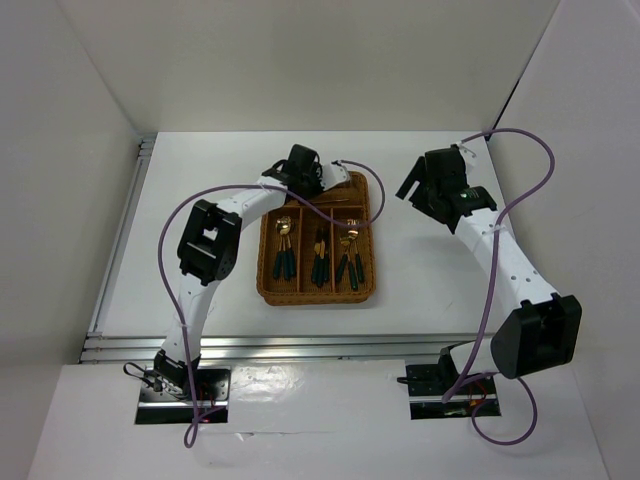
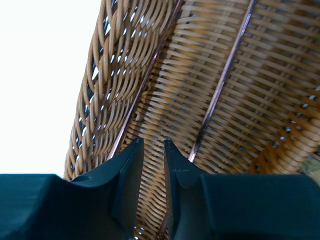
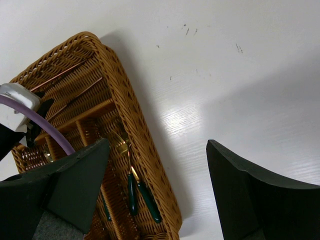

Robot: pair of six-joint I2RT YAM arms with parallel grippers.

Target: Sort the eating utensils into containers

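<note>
A robotics lab cell is shown. A white table (image 1: pixel 200 200) is boxed in by plain white panels (image 1: pixel 320 60) at 9, 12 and 3 o'clock. Aluminium rails (image 1: pixel 300 345) are run along its 6 and 9 o'clock edges. Two arms (image 1: pixel 210 245) are bolted to metal plates (image 1: pixel 180 408) at 6 o'clock, and purple cables (image 1: pixel 552 170) are looped from them. A tray (image 1: pixel 315 297) is laid at the centre.

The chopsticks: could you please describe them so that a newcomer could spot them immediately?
Find the brown wicker tray in the middle of the white table; its short crosswise slot lies at the far end, beneath the left claw. The chopsticks there are two thin reddish-brown sticks, unlike the gold-headed, teal-handled cutlery in the long slots.
</note>
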